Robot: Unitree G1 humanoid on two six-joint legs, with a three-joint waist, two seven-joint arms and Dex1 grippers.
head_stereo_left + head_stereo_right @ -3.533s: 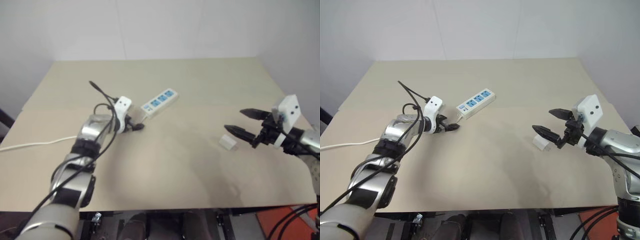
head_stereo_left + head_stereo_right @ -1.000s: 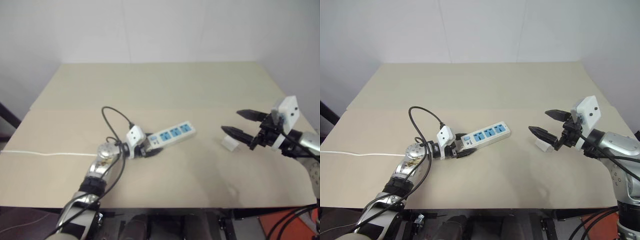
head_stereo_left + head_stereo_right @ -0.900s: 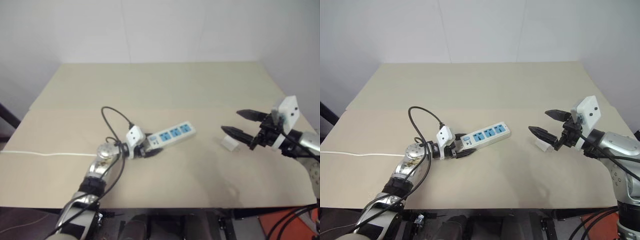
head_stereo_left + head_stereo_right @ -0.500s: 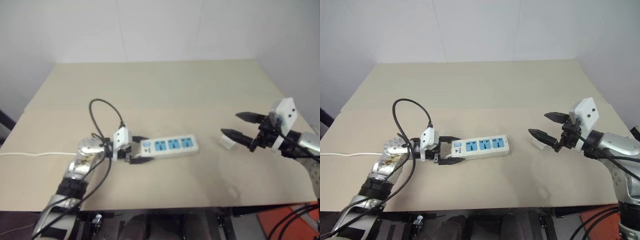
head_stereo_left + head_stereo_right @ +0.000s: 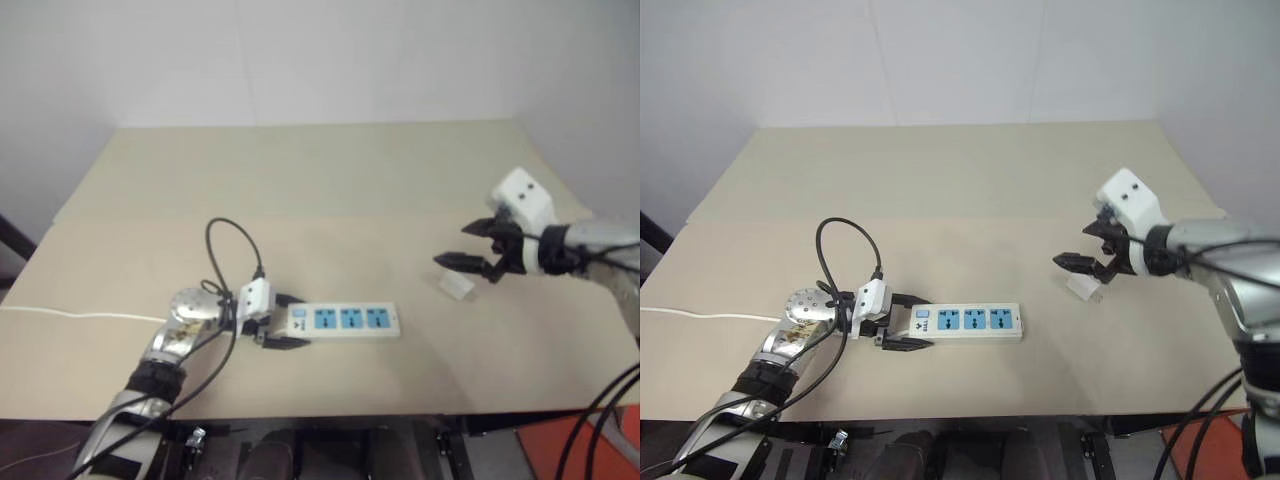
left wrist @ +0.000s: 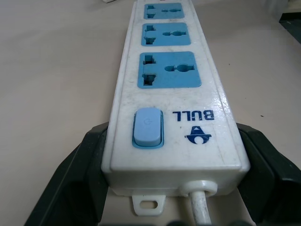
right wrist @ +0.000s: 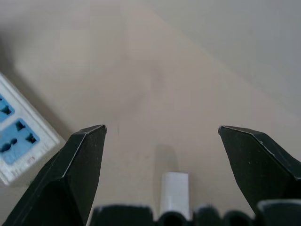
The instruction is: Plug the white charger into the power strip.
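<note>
My right gripper (image 5: pixel 1088 262) hangs spread wide, directly above the white charger (image 5: pixel 1084 287) on the desk (image 5: pixel 980 180). My left gripper (image 5: pixel 902 321) pinches the power strip (image 5: pixel 965 322) at its switch end; the strip's long axis runs toward the charger, sockets up.

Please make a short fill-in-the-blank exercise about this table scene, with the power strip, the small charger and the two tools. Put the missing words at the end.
1. The power strip has ___ blue socket panels.
2. The left tool holds the strip at the end with the ___.
3. The right tool is open and hovers over the white ___, which lies on the table.
4. The sockets of the strip are all ___.

Missing words: three; switch; charger; empty
</note>
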